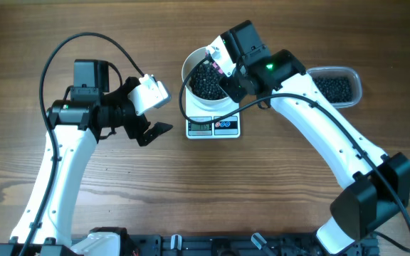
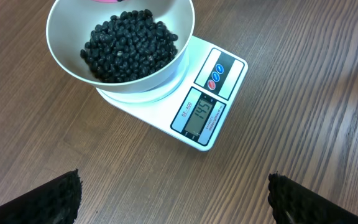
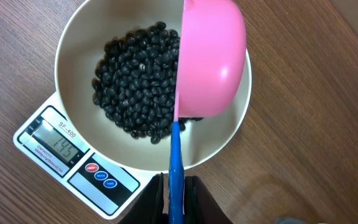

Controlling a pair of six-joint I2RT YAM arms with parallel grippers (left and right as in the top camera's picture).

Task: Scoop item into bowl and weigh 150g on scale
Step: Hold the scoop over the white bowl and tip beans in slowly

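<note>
The white bowl (image 1: pixel 188 71) stands on the scale (image 1: pixel 213 126), holding a heap of black beans (image 1: pixel 206 84). My right gripper (image 1: pixel 228 75) is shut on the blue handle (image 3: pixel 175 168) of a pink scoop (image 3: pixel 211 59). The scoop is tipped on its side over the bowl's (image 3: pixel 210 140) right half, above the beans (image 3: pixel 132 81). The scale's (image 3: pixel 73 162) display reads 145. My left gripper (image 1: pixel 159 112) hovers open and holding nothing to the left of the scale, its fingers (image 2: pixel 61 196) wide apart over bare wood. It looks at the bowl (image 2: pixel 61 59), the beans (image 2: pixel 128 43) and the scale (image 2: pixel 210 112).
A clear plastic tub (image 1: pixel 354 77) with more black beans stands at the back right, beside my right arm. A black rail runs along the table's front edge.
</note>
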